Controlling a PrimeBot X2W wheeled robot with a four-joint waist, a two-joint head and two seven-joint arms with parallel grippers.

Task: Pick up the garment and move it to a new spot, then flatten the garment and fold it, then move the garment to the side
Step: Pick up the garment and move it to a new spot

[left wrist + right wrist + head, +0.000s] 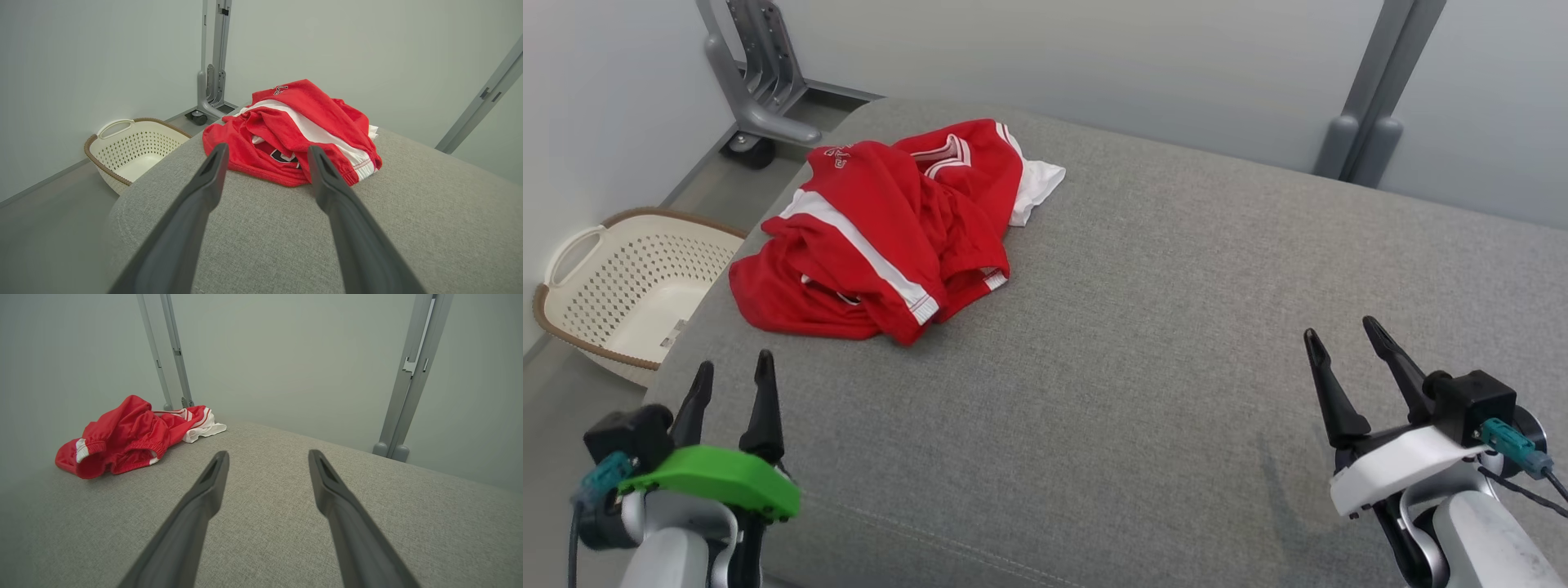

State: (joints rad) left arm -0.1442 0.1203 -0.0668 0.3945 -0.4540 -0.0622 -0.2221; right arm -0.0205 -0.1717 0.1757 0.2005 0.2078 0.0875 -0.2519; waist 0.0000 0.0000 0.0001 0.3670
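Observation:
A red garment with white stripes lies crumpled in a heap at the far left of the grey padded surface. In the left wrist view the garment sits just beyond my fingertips. My left gripper hovers open near the front left edge, short of the heap, with nothing between its fingers. At the front right, far from the heap, my right gripper stands open and empty. In the right wrist view the garment lies well off to the left.
A cream laundry basket stands on the floor left of the padded surface. A grey wheeled metal stand is behind the garment, and a grey post rises at the back right. Pale walls enclose the area.

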